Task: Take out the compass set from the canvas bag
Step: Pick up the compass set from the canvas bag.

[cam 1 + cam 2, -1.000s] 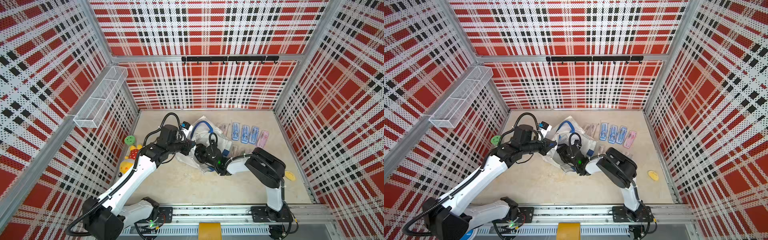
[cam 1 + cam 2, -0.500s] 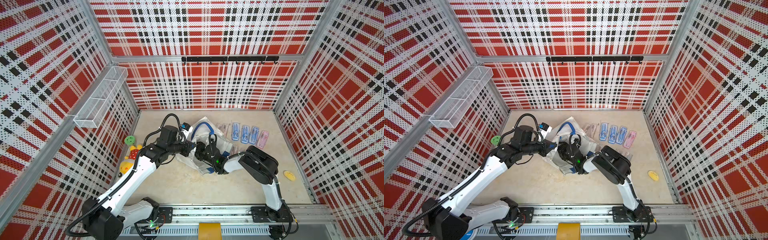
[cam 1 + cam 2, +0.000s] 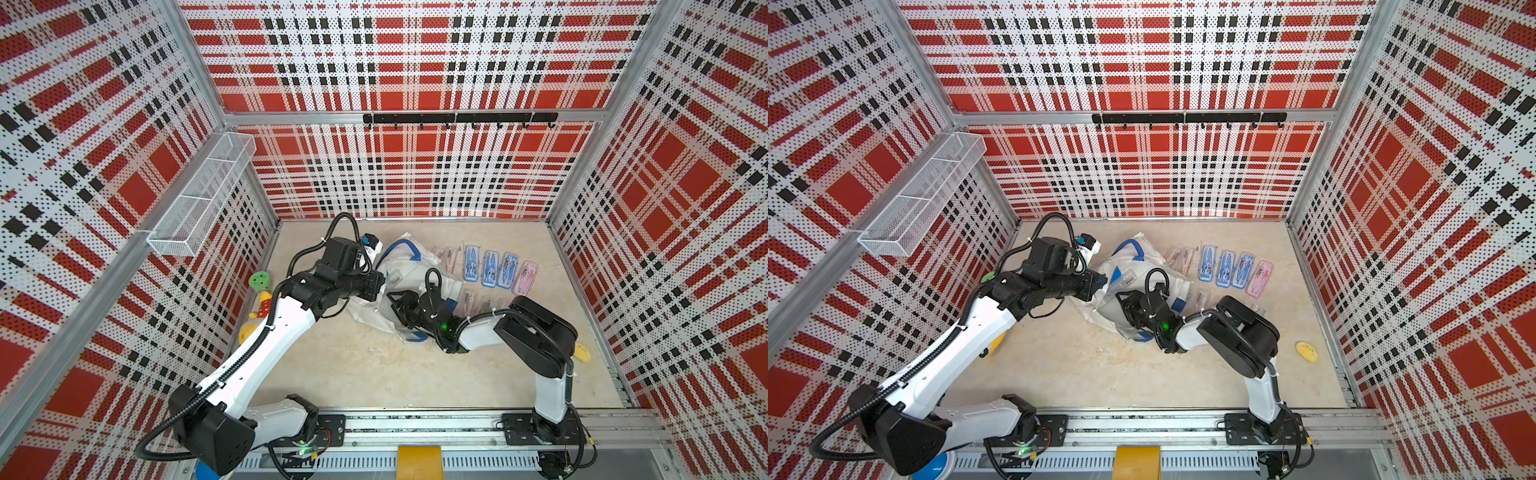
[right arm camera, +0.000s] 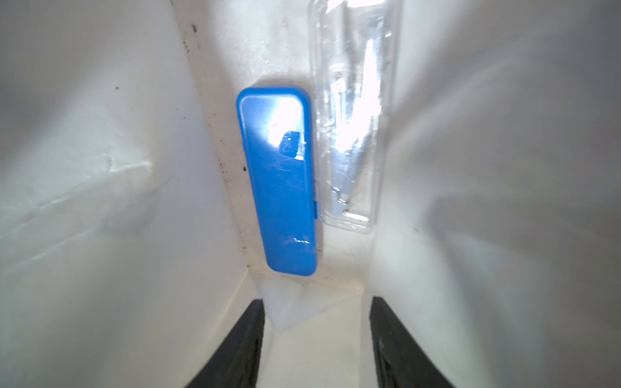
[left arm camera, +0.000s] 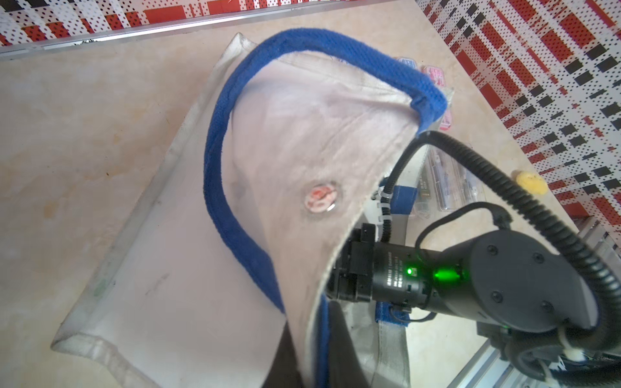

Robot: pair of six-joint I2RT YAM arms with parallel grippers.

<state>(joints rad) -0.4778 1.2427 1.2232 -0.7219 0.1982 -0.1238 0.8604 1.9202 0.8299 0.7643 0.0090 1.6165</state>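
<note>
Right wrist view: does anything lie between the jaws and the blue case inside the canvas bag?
Nothing visible does. The right gripper has its jaws open inside the canvas bag; only bare bag fabric lies between them and the blue case. A clear case lies beside it, not in front.

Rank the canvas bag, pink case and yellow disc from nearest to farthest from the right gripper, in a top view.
1. canvas bag, around the right gripper
2. pink case, row's right end
3. yellow disc, by the right wall
</note>
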